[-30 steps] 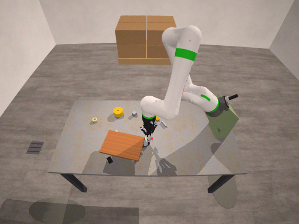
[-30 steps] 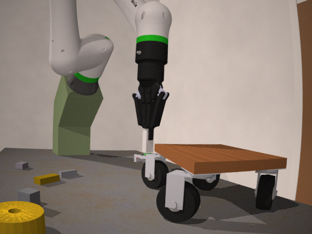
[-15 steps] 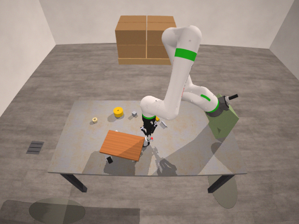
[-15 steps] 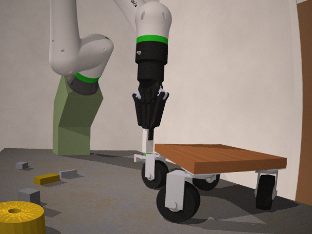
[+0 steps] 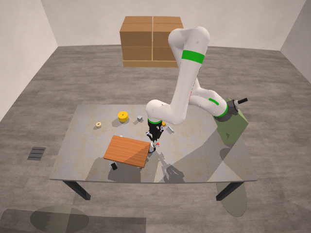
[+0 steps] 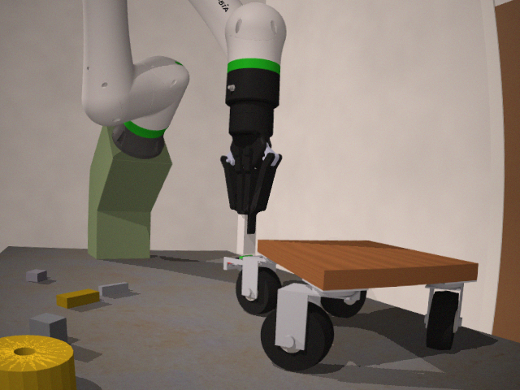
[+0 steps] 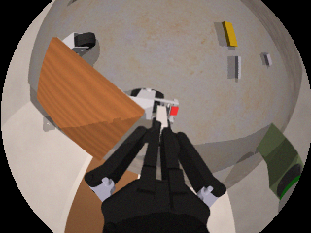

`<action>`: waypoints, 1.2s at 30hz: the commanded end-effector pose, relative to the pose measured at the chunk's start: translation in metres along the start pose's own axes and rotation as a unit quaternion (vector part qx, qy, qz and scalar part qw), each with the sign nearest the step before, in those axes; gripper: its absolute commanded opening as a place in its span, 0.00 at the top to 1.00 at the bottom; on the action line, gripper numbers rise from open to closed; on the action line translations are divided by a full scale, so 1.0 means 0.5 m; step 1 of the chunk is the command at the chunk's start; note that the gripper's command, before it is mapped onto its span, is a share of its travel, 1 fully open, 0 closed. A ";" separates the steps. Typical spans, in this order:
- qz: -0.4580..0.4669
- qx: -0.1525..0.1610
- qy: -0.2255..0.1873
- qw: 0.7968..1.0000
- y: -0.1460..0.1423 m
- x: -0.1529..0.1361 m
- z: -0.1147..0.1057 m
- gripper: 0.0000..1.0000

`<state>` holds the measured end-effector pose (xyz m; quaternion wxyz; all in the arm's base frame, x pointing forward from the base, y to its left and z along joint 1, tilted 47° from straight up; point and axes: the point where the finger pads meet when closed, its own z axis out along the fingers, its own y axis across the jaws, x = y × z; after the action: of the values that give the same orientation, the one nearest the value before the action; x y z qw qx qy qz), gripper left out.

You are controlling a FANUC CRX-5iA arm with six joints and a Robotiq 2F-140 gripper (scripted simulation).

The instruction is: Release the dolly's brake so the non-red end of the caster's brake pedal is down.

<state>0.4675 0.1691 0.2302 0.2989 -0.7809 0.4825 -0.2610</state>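
While my pincer (image 6: 250,245) points straight down with its fingers clenched tight on a pale bar, the bar's lower end is at the brake pedal (image 6: 237,261) of the dolly's corner wheel (image 6: 257,290). From the wrist view the pedal's red end (image 7: 174,111) shows just past my fingertips. The dolly (image 5: 127,151) stands on the table (image 5: 200,155) on four wheels, wooden deck up and level, well away from a green pedestal (image 6: 121,201). Well apart lie a yellow disc (image 5: 123,116), a small ring (image 5: 98,124), a yellow bar (image 6: 78,297) and grey blocks (image 6: 47,324).
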 end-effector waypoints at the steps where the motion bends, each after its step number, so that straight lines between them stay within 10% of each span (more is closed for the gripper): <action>1: 0.000 0.000 0.000 1.000 0.000 0.000 0.000 1.00; 36: 0.000 0.000 0.000 1.000 0.000 0.000 0.014 1.00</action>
<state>0.4724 0.1706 0.2254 0.2989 -0.7809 0.4825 -0.2610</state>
